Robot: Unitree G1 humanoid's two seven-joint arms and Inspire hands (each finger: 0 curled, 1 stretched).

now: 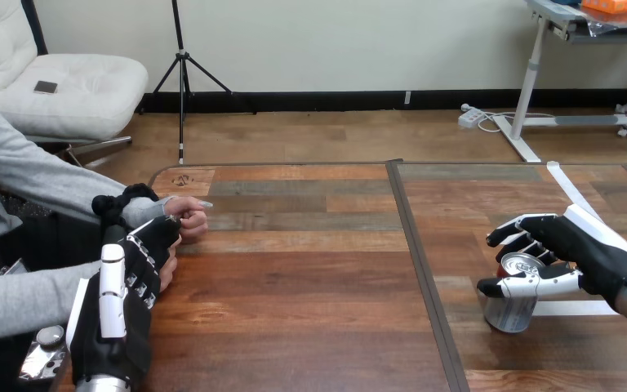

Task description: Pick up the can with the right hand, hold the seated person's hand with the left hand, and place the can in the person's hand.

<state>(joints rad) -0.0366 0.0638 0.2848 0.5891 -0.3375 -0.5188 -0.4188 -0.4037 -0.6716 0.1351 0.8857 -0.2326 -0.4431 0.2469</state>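
A silver can (513, 309) stands upright on the right part of the wooden table (310, 278). My right hand (575, 249) comes in from the right and is open around it, thumb across its front and fingers curled round its far side at the rim. At the left, my left hand (126, 294) lies back up over the person's nearer hand (169, 263), of which only a sliver shows past it; I cannot tell whether it grips that hand. The person's farther hand (189, 217) rests on the table as a loose fist, just beyond my left hand.
A dark seam (421, 278) runs front to back across the table between the two hands. White tape strips (570, 188) lie on the right part, one close behind the can. The person's grey sleeves (16, 304) come in along the left edge.
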